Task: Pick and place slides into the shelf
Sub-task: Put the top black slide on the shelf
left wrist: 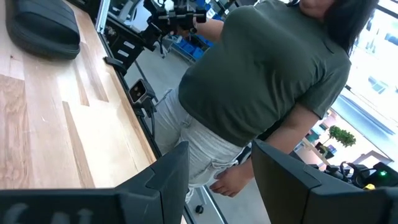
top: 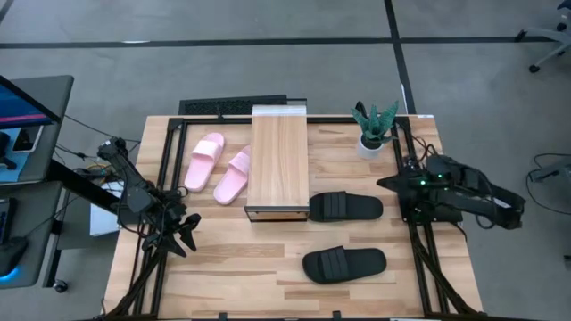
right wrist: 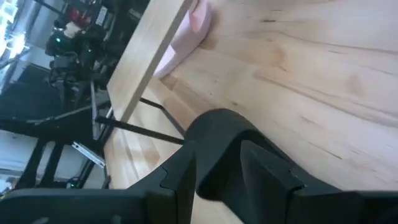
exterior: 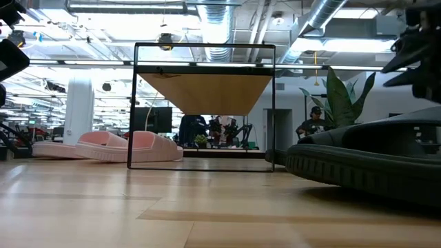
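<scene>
The shelf (top: 279, 160) stands mid-table, its wood plank top on a dark frame (exterior: 204, 103). The two pink slides (top: 204, 161) (top: 233, 175) lie sole-down left of it, also seen in the low view (exterior: 117, 146). One black slide (top: 345, 207) lies right of the shelf's near end, the other (top: 344, 263) nearer the near edge. My left gripper (top: 181, 234) (left wrist: 219, 155) hovers open above the table's left part. My right gripper (top: 395, 184) (right wrist: 217, 158) hovers open at the right edge, facing a black slide (right wrist: 217, 134).
A potted plant (top: 375, 129) stands at the far right corner. A dark keyboard (top: 234, 107) lies beyond the far edge. A person (left wrist: 267, 81) stands just off the table edge in the left wrist view. Bare wood (top: 241, 267) lies near the shelf's near end.
</scene>
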